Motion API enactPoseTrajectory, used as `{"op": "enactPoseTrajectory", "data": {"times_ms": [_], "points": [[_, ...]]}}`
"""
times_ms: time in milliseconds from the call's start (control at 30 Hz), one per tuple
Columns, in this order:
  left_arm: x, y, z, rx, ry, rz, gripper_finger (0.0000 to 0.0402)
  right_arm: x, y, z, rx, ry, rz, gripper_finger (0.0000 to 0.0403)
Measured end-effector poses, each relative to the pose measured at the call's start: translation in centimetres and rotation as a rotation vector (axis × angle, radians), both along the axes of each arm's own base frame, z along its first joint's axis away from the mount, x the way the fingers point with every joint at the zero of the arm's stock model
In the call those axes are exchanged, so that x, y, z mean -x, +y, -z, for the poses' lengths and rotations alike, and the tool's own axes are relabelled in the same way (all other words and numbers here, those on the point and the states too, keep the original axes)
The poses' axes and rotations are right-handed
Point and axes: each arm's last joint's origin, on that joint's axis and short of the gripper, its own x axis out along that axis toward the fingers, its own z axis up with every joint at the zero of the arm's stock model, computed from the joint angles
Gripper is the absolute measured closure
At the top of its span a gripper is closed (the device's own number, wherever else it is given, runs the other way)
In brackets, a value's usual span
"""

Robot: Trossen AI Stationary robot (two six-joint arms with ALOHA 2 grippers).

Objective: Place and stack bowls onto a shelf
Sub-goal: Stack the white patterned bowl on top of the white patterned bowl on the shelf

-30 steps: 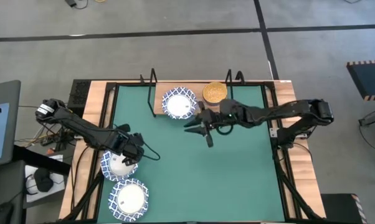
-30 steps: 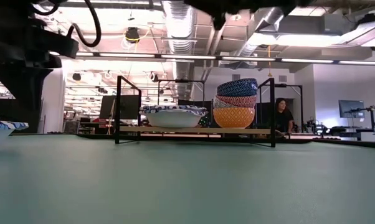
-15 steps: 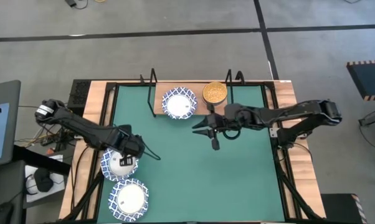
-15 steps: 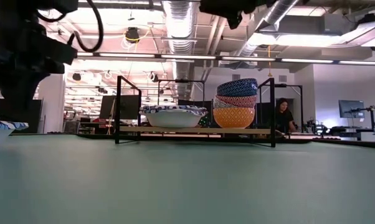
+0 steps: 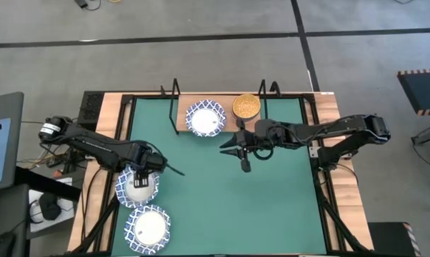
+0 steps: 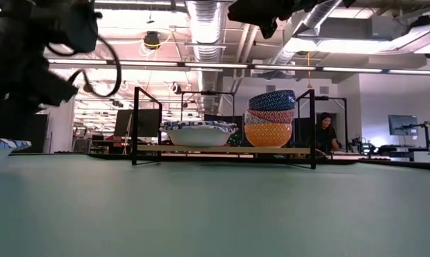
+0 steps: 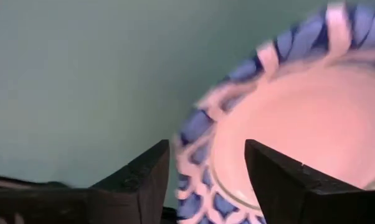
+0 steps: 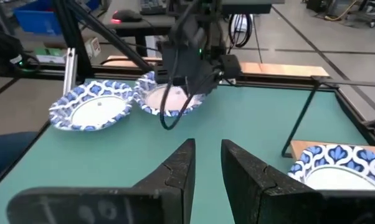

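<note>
Green mat point(image 5: 222, 200) wide open from centre to 5 o'clock. Shelf point(image 5: 218, 118) at 12 o'clock: white bowl point(image 5: 205, 118) beside a stack topped by a blue-patterned bowl point(image 5: 246, 106). Two more white bowls at 8 o'clock, one point(image 5: 137, 187) under the left hand point(image 5: 145, 173), other point(image 5: 148, 227) by the table point(image 5: 106, 128) edge. Left hand's fingers straddle the rim, opened wider than a second ago. Right hand point(image 5: 236, 154) hovers mid-table, fingers slightly apart, empty, pulled back from shelf. Low view crops both hands.

Bright ceiling strip lights point(image 6: 201, 66) glare at 12 o'clock in the low view. Even overhead light, faint shadows. The blue-rimmed bowl point(image 7: 287, 124) looks motion-blurred, pink-tinted in the left wrist view.
</note>
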Motion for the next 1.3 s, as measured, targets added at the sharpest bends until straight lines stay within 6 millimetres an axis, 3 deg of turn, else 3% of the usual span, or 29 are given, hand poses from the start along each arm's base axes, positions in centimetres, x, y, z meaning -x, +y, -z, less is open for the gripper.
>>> {"op": "enactPoseTrajectory", "data": {"times_ms": [200,500,600,733,867,1133,1200,1300], "points": [[0.7,0.6,1.6,0.05,0.028,-0.085,0.0237,0.0,0.2,0.1,0.0,0.008,-0.007,0.03],[0.7,0.7,1.6,0.032,0.028,-0.125,0.0378,0.0,0.2,0.1,-0.001,0.007,-0.006,0.03],[0.5,0.8,0.6,-0.029,0.032,-0.168,0.0394,0.0,0.1,0.1,-0.001,0.007,-0.002,0.03],[-0.2,1.0,-2.4,-0.159,0.01,-0.192,0.0394,0.0,0.1,0.1,-0.015,0.009,0.007,0.03],[-1.7,0.9,-6.8,-0.209,-0.109,-0.189,0.04,0.1,0.1,0.0,-0.024,0.006,0.011,0.03],[-5.2,0.6,-17.5,-0.389,-0.697,-0.219,0.0395,1.8,-0.1,-0.9,-0.026,0.044,0.018,0.03],[-5.6,0.9,-19.2,-0.475,-0.824,-0.278,0.0394,2.8,-0.1,-1.7,-0.04,0.042,0.023,0.03],[-6.5,1.9,-19.9,-0.632,-0.951,-0.407,0.0394,4.4,0.2,-2.7,-0.028,0.042,0.086,0.03]]}}
